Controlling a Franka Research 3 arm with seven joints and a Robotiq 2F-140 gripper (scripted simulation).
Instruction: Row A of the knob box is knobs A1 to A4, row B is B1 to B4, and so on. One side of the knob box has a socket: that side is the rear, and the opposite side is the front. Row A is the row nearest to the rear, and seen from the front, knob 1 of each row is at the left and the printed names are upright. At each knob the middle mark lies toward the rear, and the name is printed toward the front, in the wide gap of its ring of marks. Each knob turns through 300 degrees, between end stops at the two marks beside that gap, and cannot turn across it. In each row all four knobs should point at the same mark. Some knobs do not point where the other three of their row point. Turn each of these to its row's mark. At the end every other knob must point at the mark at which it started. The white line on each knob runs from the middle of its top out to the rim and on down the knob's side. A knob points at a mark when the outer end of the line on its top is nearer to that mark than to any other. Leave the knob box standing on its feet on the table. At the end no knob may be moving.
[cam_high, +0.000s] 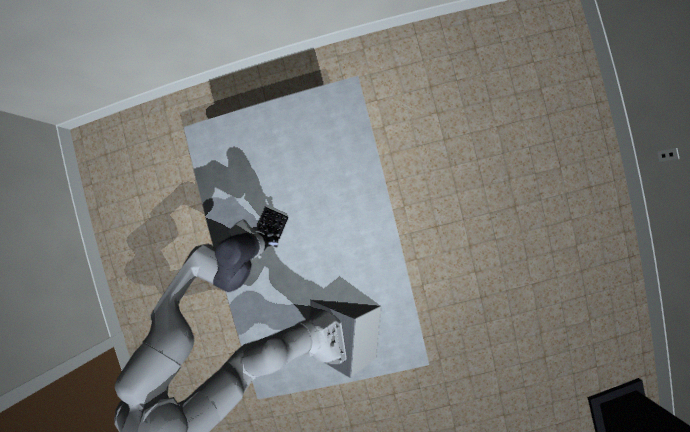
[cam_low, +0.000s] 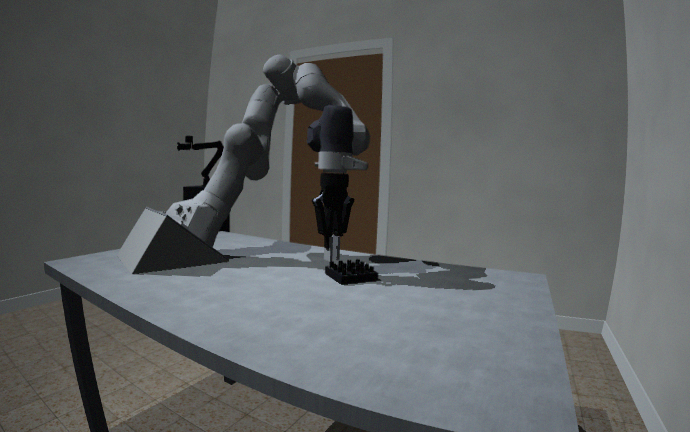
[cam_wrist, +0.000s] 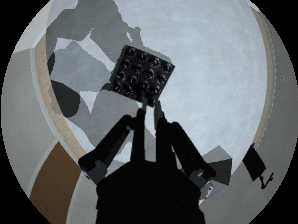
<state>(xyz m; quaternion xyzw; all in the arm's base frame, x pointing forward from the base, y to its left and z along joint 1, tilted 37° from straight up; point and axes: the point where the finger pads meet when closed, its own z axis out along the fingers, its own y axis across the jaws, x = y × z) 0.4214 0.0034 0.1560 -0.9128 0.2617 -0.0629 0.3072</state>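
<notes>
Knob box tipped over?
No, in the exterior view the knob box sits flat on the table, knobs pointing up.

the arm (cam_low: 254, 127) rises from its slanted base, bends over at the elbow and drops its wrist (cam_low: 336, 134) straight down. the gripper (cam_low: 333, 251) points vertically downward, its fingers drawn close together, nearly parallel, with only a narrow gap between the tips.
</notes>
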